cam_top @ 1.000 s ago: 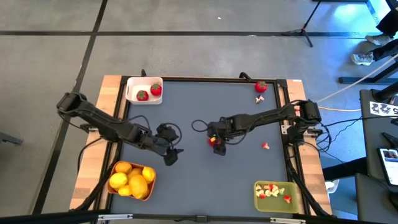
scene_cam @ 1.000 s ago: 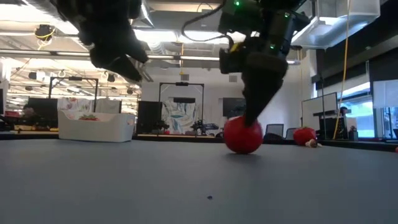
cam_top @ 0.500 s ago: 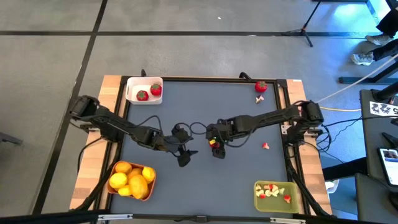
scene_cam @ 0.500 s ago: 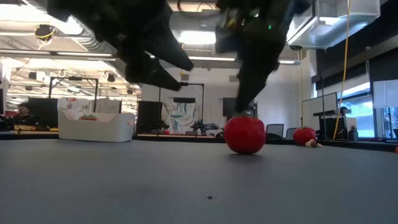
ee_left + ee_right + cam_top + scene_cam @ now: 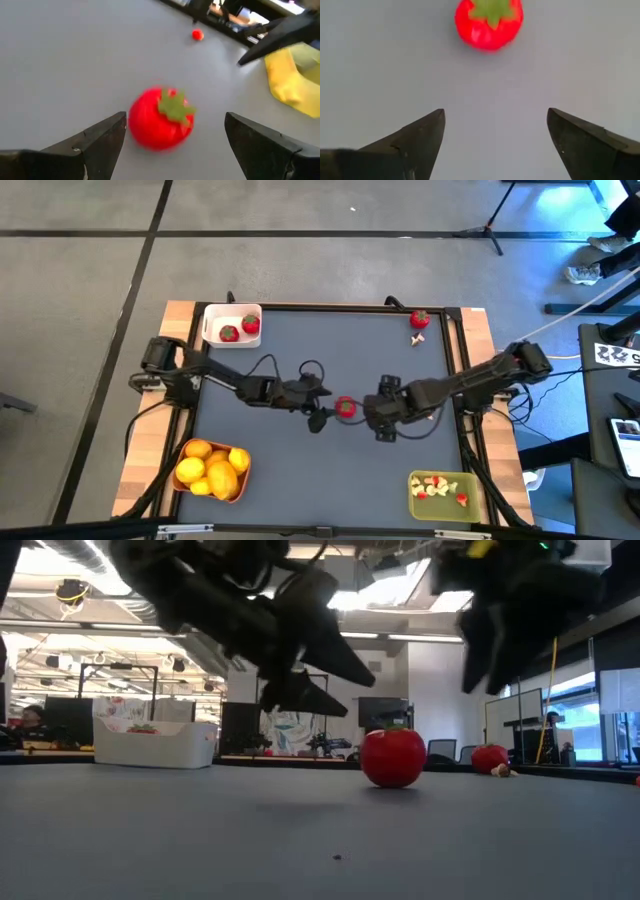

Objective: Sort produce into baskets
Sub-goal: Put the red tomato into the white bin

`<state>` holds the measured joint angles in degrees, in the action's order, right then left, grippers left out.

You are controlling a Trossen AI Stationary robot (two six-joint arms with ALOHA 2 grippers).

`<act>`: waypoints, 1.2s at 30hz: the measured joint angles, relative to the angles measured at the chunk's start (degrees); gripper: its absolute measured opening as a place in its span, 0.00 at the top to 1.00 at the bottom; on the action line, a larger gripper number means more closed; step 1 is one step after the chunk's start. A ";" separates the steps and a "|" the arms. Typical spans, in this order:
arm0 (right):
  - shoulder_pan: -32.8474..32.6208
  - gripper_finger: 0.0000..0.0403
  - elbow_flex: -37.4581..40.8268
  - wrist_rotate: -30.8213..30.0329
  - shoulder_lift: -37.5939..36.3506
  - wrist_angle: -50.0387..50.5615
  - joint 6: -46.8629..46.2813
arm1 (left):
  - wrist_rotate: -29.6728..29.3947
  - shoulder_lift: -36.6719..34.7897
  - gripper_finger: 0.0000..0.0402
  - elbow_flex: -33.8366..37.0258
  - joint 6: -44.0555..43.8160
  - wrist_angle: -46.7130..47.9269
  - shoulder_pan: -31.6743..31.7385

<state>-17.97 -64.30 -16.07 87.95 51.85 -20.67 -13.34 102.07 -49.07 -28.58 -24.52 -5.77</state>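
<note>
A red strawberry with a green top point(image 5: 346, 407) rests on the grey table mat near its middle; it also shows in the low view point(image 5: 392, 756), the left wrist view point(image 5: 161, 117) and the right wrist view point(image 5: 489, 23). My left gripper point(image 5: 318, 412) is open just left of it, fingers either side of its line point(image 5: 172, 140), not touching. My right gripper point(image 5: 378, 420) is open and empty just right of the strawberry. The white basket point(image 5: 232, 325) holds two strawberries, the orange basket point(image 5: 211, 467) lemons, the olive-green basket point(image 5: 441, 490) small bits.
Another strawberry point(image 5: 420, 319) and a small pale bit point(image 5: 417, 338) lie at the mat's far right corner. A tiny red bit point(image 5: 427, 415) lies near the right edge. Cables loop beside both arms. The mat's near middle is bare.
My right gripper has moved off the strawberry, risen and drawn back toward the table's right edge. My left gripper has gone toward the table's right, up to the strawberry, staying open. The strawberry has stayed on the mat, standing with its green top up.
</note>
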 joint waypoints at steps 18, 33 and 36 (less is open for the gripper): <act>-10.37 0.14 20.47 -1.81 -9.16 -13.44 -13.91 | -0.84 13.81 0.17 -9.61 4.03 -0.58 1.82; -10.52 0.14 24.85 -7.61 -9.14 -27.17 -13.76 | -0.54 13.36 0.34 -9.58 3.03 0.63 1.78; -10.52 0.14 25.36 -8.51 -9.14 -28.80 -13.79 | -0.56 9.41 0.34 -9.50 3.39 5.36 2.02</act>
<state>-28.49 -38.93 -24.58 78.81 23.05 -34.47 -13.91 111.48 -58.57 -25.19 -19.15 -3.75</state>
